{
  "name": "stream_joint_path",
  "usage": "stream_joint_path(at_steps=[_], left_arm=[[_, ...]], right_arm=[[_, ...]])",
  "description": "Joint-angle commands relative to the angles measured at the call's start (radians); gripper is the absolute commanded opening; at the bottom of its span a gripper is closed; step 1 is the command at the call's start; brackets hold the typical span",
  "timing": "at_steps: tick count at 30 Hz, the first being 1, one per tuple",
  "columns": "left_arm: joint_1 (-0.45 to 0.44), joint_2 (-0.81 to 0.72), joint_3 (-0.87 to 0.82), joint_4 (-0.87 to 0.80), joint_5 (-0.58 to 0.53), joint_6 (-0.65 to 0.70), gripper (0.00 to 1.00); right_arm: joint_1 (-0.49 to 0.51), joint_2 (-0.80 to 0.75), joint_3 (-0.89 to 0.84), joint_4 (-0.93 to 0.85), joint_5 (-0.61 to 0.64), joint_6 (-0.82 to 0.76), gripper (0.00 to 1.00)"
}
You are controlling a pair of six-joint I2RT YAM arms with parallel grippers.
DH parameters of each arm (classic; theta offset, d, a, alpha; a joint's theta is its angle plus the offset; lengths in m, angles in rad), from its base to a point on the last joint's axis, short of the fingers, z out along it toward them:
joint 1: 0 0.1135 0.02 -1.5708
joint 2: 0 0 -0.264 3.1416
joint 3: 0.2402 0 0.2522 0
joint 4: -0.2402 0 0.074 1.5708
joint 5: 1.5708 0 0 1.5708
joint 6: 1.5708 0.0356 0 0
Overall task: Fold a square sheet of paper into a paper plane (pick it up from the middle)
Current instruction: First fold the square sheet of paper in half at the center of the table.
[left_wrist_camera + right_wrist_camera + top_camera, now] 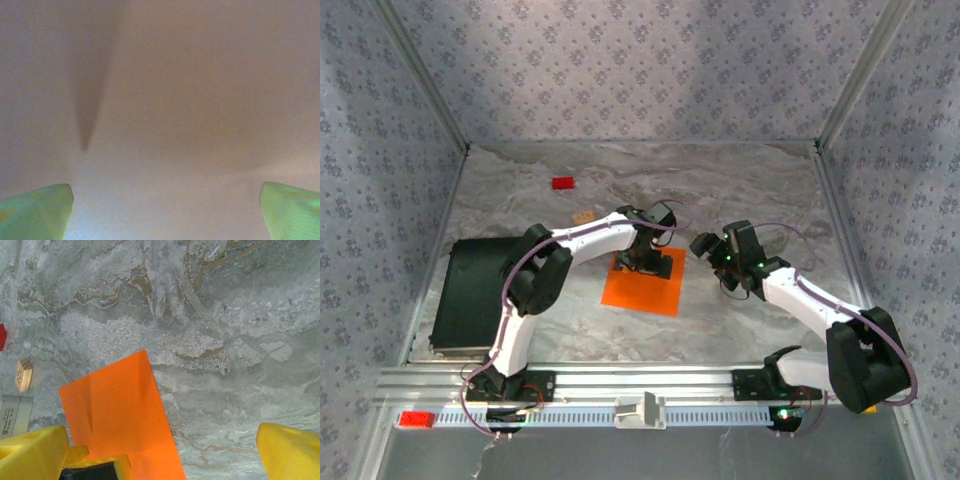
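Top external view puts the square sheet of paper [642, 288] flat on the marble worktop [760, 190] near its middle, with the left arm [582, 240] reaching forward from its base and bent down at the wrist over the sheet's far part. The left wrist view is a close blur of pale orange, so the left fingers [35, 212] seem to hover very low over the paper, spread wide with nothing between them. The likely trouble is the pinch itself: thin paper lying flat gives no edge to catch, so closing tips may skate across it, push it askew, or wrinkle it off-centre and spoil a later crease. Pressing too hard could also drag the sheet along the worktop. The right arm [820, 305] stretches in from the right, its wrist raised just beside the sheet; the right fingers [290, 450] are wide apart and empty. The two wrists are near each other, so a careless inward move could bump them.
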Motion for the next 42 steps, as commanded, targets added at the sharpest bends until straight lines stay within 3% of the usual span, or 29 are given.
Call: stream_joint_path(at_steps=[1, 20, 27, 36, 42], left_arm=[[-0.011, 0.024, 0.038, -0.052, -0.025, -0.005, 0.96], [-0.025, 0.068, 0.037, -0.055, -0.039, -0.014, 0.97], [-0.025, 0.009, 0.045, -0.045, -0.061, -0.025, 0.97], [-0.023, -0.012, -0.005, 0.040, 0.002, -0.045, 0.98], [-0.025, 0.034, 0.007, 0.000, -0.016, -0.042, 0.98]], right_arm=[[-0.004, -0.012, -0.006, -0.001, -0.002, -0.014, 0.98], [-0.006, -0.008, -0.006, -0.009, -0.004, -0.013, 0.98], [-0.008, -0.008, -0.006, -0.008, -0.006, -0.014, 0.98], [-0.007, -0.008, -0.008, -0.010, -0.008, -0.015, 0.98], [-0.009, -0.013, -0.012, -0.012, -0.008, -0.015, 0.99]])
